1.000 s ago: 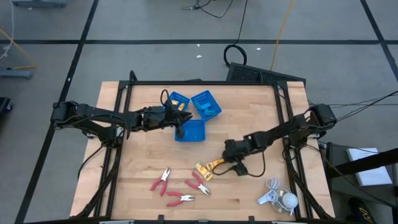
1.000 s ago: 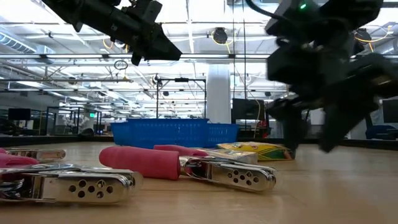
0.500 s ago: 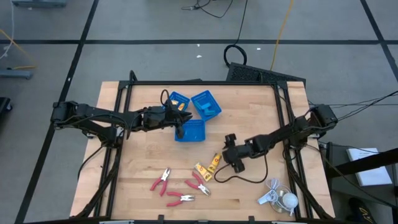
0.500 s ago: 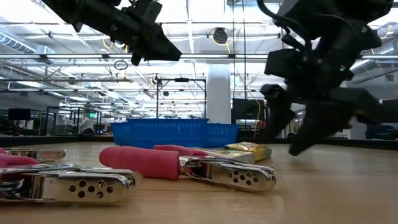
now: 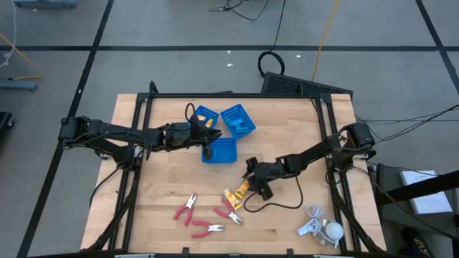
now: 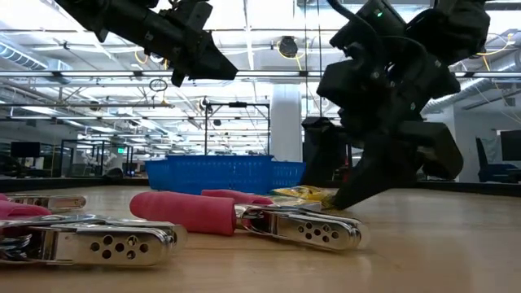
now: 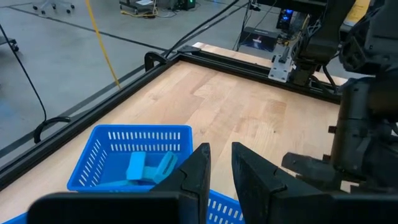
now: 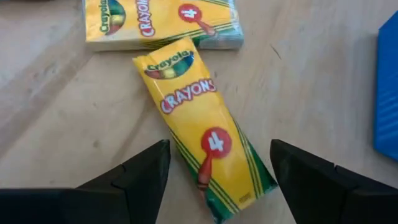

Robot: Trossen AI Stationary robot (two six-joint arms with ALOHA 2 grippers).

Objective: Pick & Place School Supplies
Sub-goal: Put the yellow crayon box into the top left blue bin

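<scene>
A robotics lab or large industrial workshop hall. The wooden worktop (image 5: 179,179) stands on a grey floor (image 5: 179,64) marked with dark lines, and a black metal frame (image 5: 229,95) runs along the worktop's edges, carrying two dark robot arms. Cables (image 5: 272,61) trail across the floor beyond the worktop's far edge, among them a yellow one (image 5: 326,29). Behind the worktop, seen level across it, opens a wide hall: a high ceiling with exposed beams and strip lights (image 6: 244,49), a white pillar (image 6: 286,122), dark frame rigs (image 6: 236,130) and monitors (image 6: 24,149) standing well back. Office chair bases (image 7: 53,6) show on the floor beyond the worktop's corner
</scene>
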